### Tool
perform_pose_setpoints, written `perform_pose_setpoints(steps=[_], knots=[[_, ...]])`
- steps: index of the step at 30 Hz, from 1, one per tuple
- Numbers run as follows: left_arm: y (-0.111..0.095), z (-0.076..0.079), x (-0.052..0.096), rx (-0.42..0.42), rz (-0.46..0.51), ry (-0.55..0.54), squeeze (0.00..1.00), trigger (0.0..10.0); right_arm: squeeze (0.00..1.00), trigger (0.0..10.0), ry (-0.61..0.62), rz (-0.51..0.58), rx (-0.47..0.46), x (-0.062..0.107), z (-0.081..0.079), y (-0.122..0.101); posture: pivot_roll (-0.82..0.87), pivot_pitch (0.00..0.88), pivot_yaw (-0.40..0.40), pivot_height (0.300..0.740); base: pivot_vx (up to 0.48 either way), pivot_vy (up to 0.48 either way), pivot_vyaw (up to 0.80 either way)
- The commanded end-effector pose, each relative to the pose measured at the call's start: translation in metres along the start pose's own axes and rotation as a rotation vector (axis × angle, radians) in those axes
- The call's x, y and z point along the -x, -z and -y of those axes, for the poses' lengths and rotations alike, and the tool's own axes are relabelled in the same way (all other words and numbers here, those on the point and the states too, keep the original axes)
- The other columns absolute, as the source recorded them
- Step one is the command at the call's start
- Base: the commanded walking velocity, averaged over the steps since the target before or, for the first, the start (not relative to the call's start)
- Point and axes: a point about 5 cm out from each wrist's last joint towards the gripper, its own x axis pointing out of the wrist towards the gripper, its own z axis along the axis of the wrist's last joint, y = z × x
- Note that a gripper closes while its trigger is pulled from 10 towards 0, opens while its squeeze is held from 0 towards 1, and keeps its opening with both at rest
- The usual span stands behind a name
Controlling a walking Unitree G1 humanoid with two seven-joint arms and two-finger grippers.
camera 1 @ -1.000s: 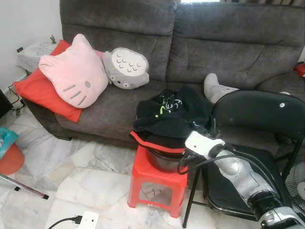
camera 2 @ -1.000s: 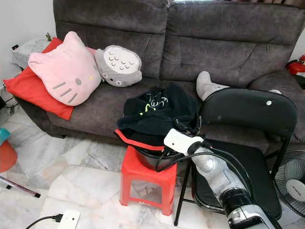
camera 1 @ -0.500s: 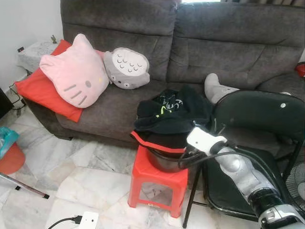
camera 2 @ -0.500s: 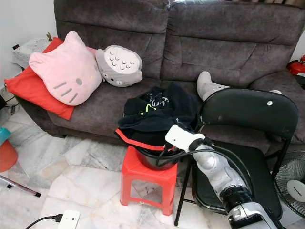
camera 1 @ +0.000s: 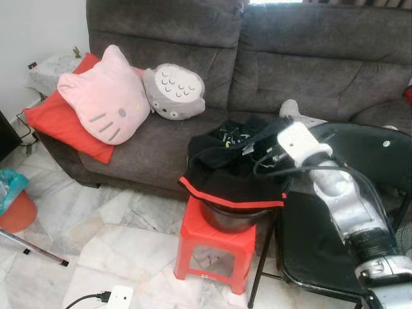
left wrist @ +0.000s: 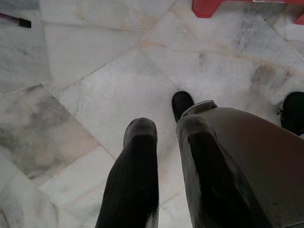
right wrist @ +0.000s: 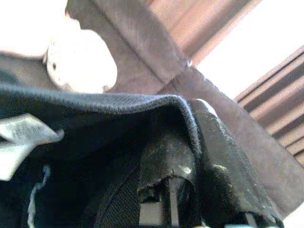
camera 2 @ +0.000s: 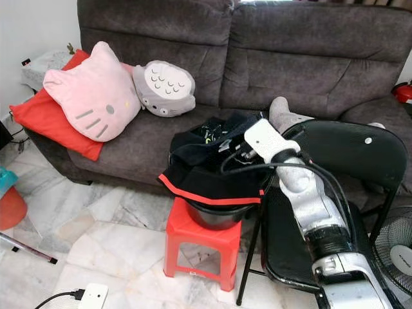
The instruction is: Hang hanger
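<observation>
Right gripper (camera 2: pixel 226 145), jaws clamped on black garment (camera 1: pixel 222 164), lifts fold off black basin (camera 1: pixel 230 215) on red stool (camera 1: pixel 215 248), likely seeking hanger. No hanger discernible; perhaps buried under cloth. Left gripper (left wrist: pixel 164 142) idle above marble floor (left wrist: pixel 95 71), jaws slightly apart.

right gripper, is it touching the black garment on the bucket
Touching. The right wrist view shows the black garment draped over the right gripper's fingers, pinched between them.
</observation>
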Motion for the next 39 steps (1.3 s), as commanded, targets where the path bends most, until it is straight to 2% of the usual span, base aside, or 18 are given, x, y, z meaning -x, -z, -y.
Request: perform_pose_setpoints(steps=[1,4,7,12,19,32,39], knots=[[0.006,0.002,0.001,-0.003,-0.017,0.005,0.0,10.0,0.0,10.0,0.066,0.06,-0.053,-0.005,0.02,-0.018,-0.05,0.0,-0.02,0.74,0.0,0.0,0.0],[0.006,0.002,0.001,-0.001,-0.017,0.007,0.0,10.0,0.0,10.0,0.152,0.113,-0.109,-0.006,0.036,-0.032,-0.06,0.0,-0.021,0.74,0.0,0.0,0.0],[0.006,0.003,0.001,0.0,-0.015,0.012,0.0,10.0,0.0,10.0,0.194,0.126,-0.166,-0.006,0.041,-0.034,-0.06,0.0,-0.024,0.74,0.0,0.0,0.0],[0.006,0.002,0.001,0.007,-0.007,0.009,0.0,10.0,0.0,10.0,0.212,0.082,-0.22,0.0,0.025,-0.026,-0.05,0.0,-0.025,0.74,0.0,0.0,0.0],[0.006,0.001,0.001,0.006,-0.013,0.011,0.0,10.0,0.0,10.0,0.227,0.056,-0.239,0.006,0.015,-0.022,-0.04,0.0,-0.018,0.74,0.0,0.0,0.0],[0.005,0.0,0.001,0.004,-0.008,0.025,0.0,10.0,0.0,10.0,0.237,0.057,-0.27,0.004,0.013,-0.026,-0.04,0.0,-0.011,0.74,0.0,0.0,0.0],[0.005,0.0,0.001,0.003,-0.008,0.026,0.0,10.0,0.0,10.0,0.232,0.051,-0.272,0.003,0.011,-0.026,-0.04,0.0,-0.013,0.74,-0.243,0.0,0.0]])
